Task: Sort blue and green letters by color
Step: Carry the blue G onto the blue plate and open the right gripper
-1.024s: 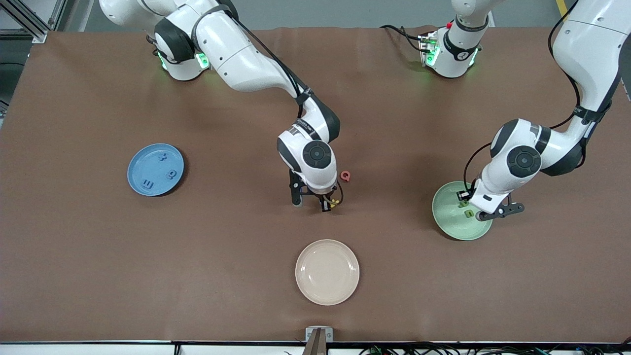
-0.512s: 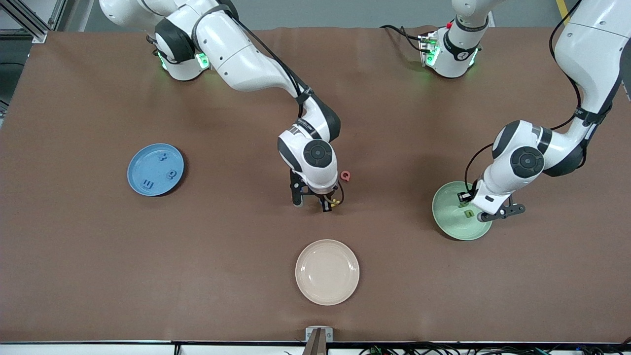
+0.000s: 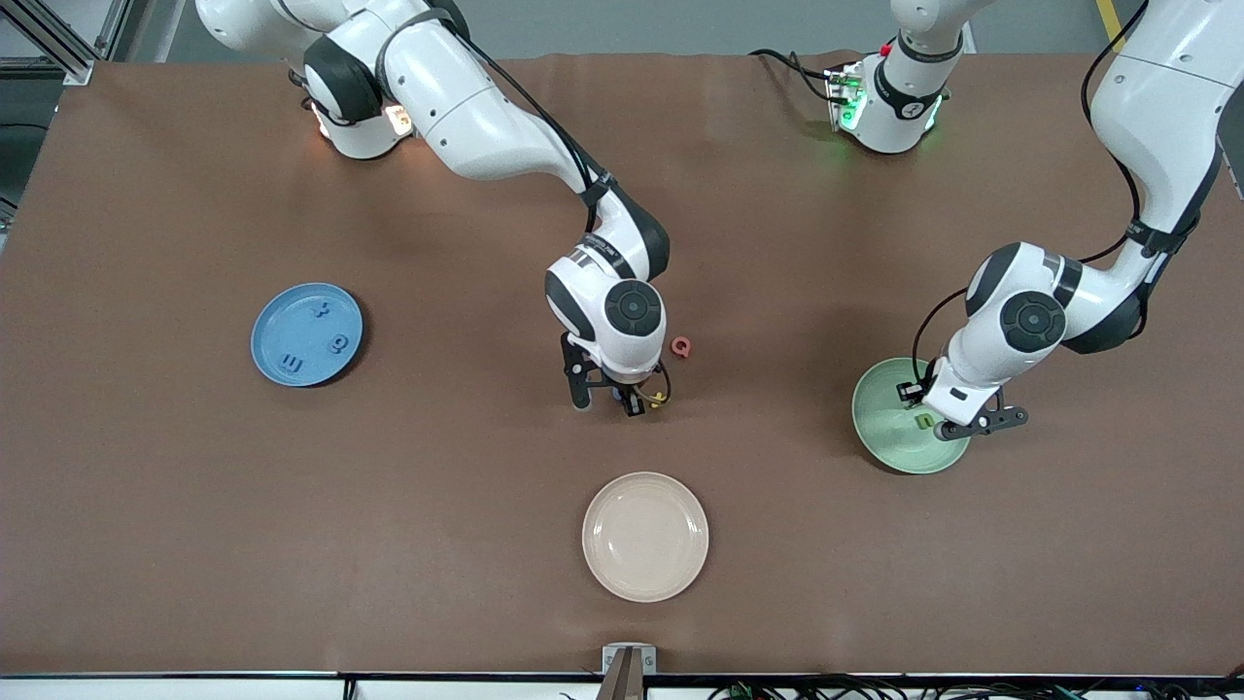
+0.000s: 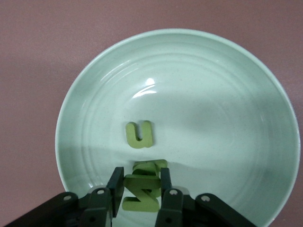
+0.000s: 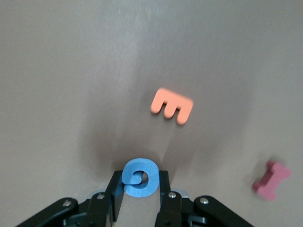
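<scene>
Right gripper is clenched on a blue letter above the desk. Left gripper grasps a green letter over the green plate.

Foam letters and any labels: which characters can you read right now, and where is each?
"G": blue letter in the right gripper.
"E": orange letter on the table.
"u": green letter in the green plate.
"x", "Q", "E": blue letters on the blue plate.
"Q": red letter on the table.
Unreadable: the green piece held in the left gripper, the arm label.
</scene>
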### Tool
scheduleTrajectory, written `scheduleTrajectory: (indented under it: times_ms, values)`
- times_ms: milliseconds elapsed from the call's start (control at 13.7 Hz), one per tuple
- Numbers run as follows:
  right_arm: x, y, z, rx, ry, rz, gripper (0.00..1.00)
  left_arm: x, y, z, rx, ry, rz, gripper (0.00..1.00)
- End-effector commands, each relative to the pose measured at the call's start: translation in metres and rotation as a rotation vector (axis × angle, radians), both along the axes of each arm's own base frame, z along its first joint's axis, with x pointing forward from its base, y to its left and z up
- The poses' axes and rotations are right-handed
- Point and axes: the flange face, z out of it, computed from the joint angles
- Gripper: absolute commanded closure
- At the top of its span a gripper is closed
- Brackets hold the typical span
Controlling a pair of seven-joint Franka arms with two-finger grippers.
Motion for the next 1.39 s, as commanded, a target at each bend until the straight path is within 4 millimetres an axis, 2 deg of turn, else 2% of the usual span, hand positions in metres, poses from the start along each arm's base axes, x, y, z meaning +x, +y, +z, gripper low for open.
scheduleTrajectory:
  times_ms: [0, 73, 146, 293, 439, 512, 585, 732, 805, 951, 1024, 1171, 1317]
  values:
    - [-0.006, -0.016, 0.014, -0.099, 0.118, 0.218, 1.00, 0.005, 0.001, -0.001, -0.003, -0.015, -0.008, 0.97]
    - [-0.007, -0.024, 0.026, -0.118, 0.163, 0.289, 1.00, 0.005, 0.001, -0.002, -0.004, -0.014, -0.002, 0.91]
    - [-0.002, -0.039, 0.041, -0.136, 0.219, 0.369, 1.00, 0.005, 0.000, -0.002, -0.004, -0.014, -0.001, 0.79]
    - [0.000, -0.056, 0.069, -0.141, 0.296, 0.505, 1.00, 0.005, 0.000, -0.002, -0.005, -0.015, 0.043, 0.00]
    - [0.008, -0.085, 0.093, -0.185, 0.364, 0.603, 1.00, 0.005, -0.002, 0.001, 0.000, -0.021, 0.079, 0.00]
    - [0.008, -0.098, 0.093, -0.218, 0.412, 0.646, 1.00, 0.009, -0.002, 0.009, 0.001, -0.038, 0.084, 0.00]
    - [0.008, -0.112, 0.102, -0.221, 0.426, 0.679, 1.00, 0.014, -0.002, 0.017, 0.008, -0.051, 0.079, 0.00]
    - [0.008, -0.154, 0.122, -0.172, 0.434, 0.748, 1.00, 0.021, -0.015, 0.034, 0.002, -0.075, 0.062, 0.00]
    - [0.006, -0.183, 0.139, -0.128, 0.408, 0.786, 1.00, 0.025, -0.024, 0.045, 0.010, -0.076, 0.051, 0.00]
    - [-0.005, -0.255, 0.153, -0.067, 0.369, 0.887, 1.00, 0.043, -0.034, 0.082, 0.022, -0.110, 0.046, 0.00]
    - [-0.008, -0.293, 0.155, -0.036, 0.348, 0.916, 1.00, 0.051, -0.040, 0.101, 0.025, -0.124, 0.045, 0.00]
    - [-0.010, -0.356, 0.155, 0.021, 0.315, 0.978, 1.00, 0.065, -0.046, 0.139, 0.050, -0.129, 0.015, 0.00]
    - [-0.015, -0.423, 0.143, 0.063, 0.266, 1.048, 1.00, 0.076, -0.039, 0.176, 0.083, -0.130, -0.035, 0.00]
